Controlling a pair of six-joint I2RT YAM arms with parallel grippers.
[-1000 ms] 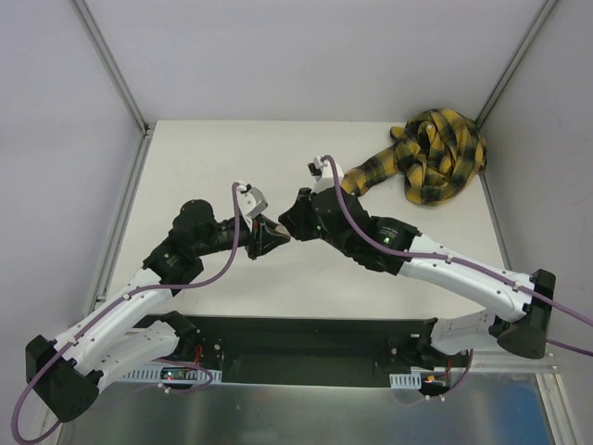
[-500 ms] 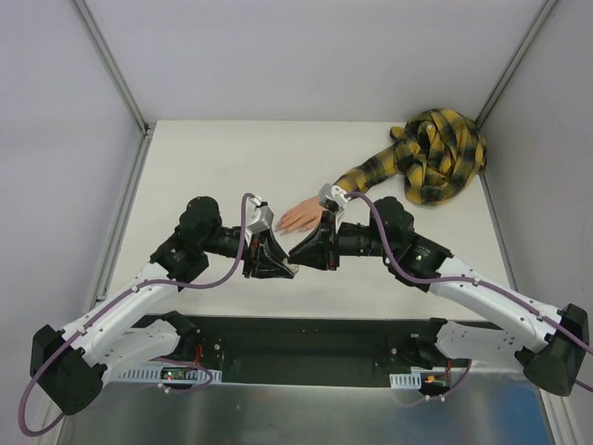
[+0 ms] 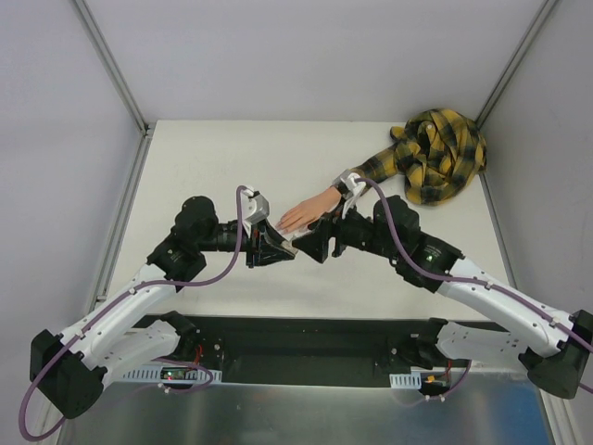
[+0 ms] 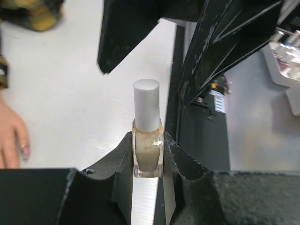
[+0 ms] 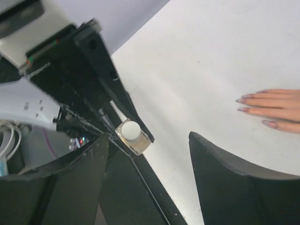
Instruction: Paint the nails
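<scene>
The left gripper (image 3: 275, 250) clamped 1 beige bottle (image 4: 148, 152), capped white, at centre frame. The right gripper (image 3: 313, 247) stood wide open and empty, facing it. 5 nails (image 5: 242, 100) showed at the right wrist view's right edge, on 1 mannequin hand (image 3: 302, 216) lying flat.

Lilac-pink nails (image 5: 242, 109), beige bottle (image 4: 147, 157), yellow-black plaid sleeve (image 3: 435, 158)

The left wrist camera sits close behind the bottle (image 4: 147, 150), looking level across the table (image 4: 70, 93). The right wrist camera faces it from the bottle's far side, near, cap end-on. The top camera hangs high above, looking down. All three catch the mannequin hand (image 3: 301, 215) beside the bottle.
</scene>
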